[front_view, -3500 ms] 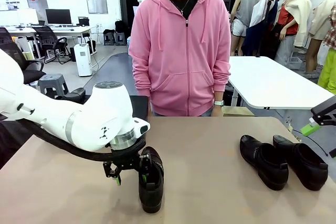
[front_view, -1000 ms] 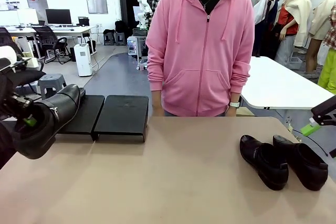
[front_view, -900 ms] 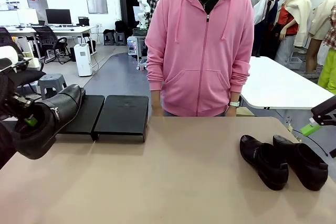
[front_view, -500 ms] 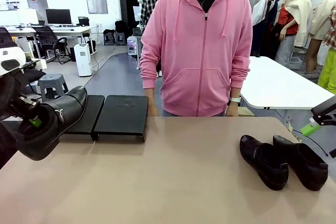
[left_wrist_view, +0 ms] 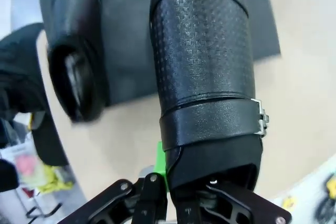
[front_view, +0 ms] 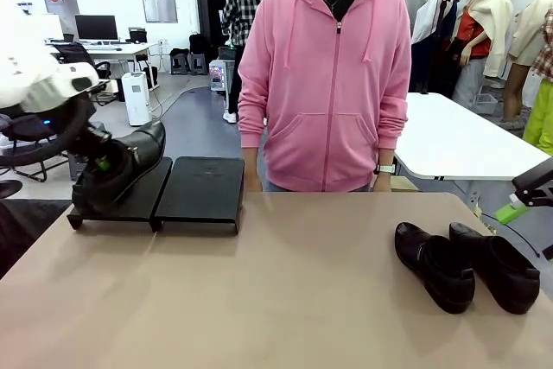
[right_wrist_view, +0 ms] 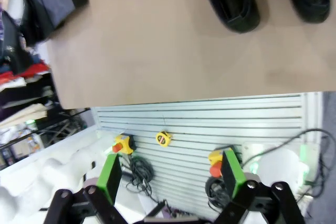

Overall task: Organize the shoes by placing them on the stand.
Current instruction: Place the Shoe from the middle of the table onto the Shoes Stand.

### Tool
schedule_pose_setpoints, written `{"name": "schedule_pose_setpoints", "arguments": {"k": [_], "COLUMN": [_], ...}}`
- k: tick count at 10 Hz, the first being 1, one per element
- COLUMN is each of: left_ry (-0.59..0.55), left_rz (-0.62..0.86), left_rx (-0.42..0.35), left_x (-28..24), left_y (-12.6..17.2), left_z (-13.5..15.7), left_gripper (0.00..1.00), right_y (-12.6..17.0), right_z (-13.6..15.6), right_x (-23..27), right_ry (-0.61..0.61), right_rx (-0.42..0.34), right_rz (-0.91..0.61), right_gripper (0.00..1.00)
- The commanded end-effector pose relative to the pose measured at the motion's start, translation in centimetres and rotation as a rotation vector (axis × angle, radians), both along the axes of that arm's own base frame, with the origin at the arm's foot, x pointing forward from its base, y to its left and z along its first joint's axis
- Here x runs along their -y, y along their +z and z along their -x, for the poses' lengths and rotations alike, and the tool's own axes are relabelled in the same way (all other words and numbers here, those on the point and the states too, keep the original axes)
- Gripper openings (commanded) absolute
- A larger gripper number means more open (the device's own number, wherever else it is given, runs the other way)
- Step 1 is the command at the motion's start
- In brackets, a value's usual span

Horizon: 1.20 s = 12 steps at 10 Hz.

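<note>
Plainly glossy black shoe, silver buckle

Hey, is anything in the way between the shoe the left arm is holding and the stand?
Nothing visible. The held shoe hangs over the left panel of the stand; another shoe already lies beside it there, with bare panel beneath the held one.

No lettering, label or number can be read anywhere.

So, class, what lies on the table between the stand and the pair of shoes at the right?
Nothing: in the front view, bare table runs from the stand to the pair of shoes.
</note>
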<state>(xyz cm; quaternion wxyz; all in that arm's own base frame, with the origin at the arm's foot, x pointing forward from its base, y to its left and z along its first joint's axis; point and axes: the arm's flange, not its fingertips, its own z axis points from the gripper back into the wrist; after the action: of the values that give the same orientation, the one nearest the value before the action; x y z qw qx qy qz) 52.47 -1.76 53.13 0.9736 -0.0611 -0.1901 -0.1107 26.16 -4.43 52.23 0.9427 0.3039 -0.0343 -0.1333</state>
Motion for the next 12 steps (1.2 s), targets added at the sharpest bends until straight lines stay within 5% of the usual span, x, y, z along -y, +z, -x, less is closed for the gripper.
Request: {"name": "schedule_pose_setpoints", "arguments": {"k": [1, 5, 11, 12], "left_ry": [0.053, 0.103, 0.135, 0.144], "left_rz": [0.08, 0.056, 0.04, 0.039], "left_rx": [-0.012, 0.047, 0.061, 0.05], "left_x": [-1.7, -2.8, -2.0, -1.7], "left_y": [-0.6, -4.0, -7.4, -7.6], "left_z": [-5.2, -9.3, -10.5, -10.7], "left_gripper": [0.0, 0.0, 0.0, 0.55], "right_y": [0.2, 0.2, 0.2, 0.2], "right_z": [0.0, 0.0, 0.0, 0.0], "right_x": [0.0, 0.0, 0.0, 0.0], "right_ry": [0.02, 0.02, 0.02, 0.02], "right_rx": [0.018, 0.018, 0.018, 0.018], "right_rz": [-0.032, -0.032, -0.032, -0.032], "right_gripper": [1.0, 1.0, 1.0, 1.0]}}
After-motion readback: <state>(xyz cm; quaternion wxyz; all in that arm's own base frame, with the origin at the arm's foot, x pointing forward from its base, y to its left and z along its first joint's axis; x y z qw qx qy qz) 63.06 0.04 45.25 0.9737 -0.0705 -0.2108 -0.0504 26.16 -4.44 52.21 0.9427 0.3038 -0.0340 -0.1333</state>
